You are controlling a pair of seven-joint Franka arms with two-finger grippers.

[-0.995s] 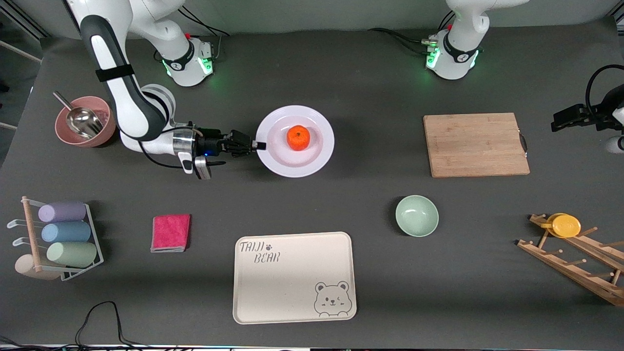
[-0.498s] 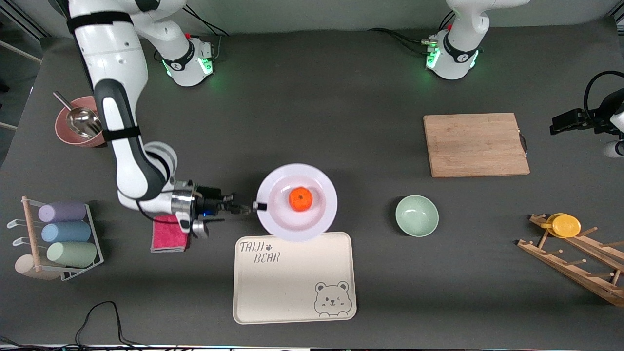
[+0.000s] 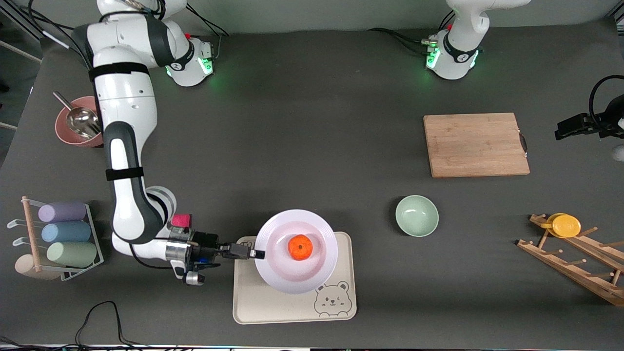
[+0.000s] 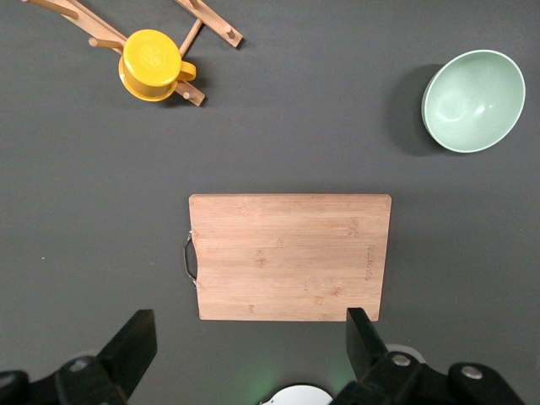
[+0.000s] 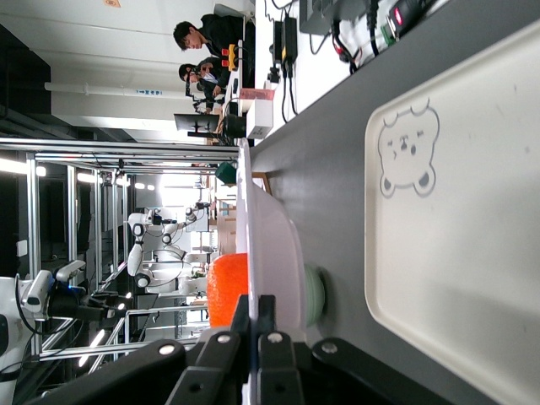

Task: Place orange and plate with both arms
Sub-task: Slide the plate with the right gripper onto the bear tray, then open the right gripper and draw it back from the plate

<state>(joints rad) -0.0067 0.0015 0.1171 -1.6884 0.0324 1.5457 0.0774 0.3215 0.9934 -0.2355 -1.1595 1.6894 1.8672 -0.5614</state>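
The right gripper [image 3: 258, 254] is pinching the rim of the glossy white round plate [image 3: 312, 273], carrying it over the cream rectangular bear tray [image 3: 292, 312]. The small bright-orange fruit [image 3: 300, 247] is riding in the plate's middle. Looks like the placing step; next it needs lowering level so the orange isn't rolling off. The left gripper [image 4: 245, 354] is waiting, jaws wide, above the bamboo cutting board [image 4: 289, 256].
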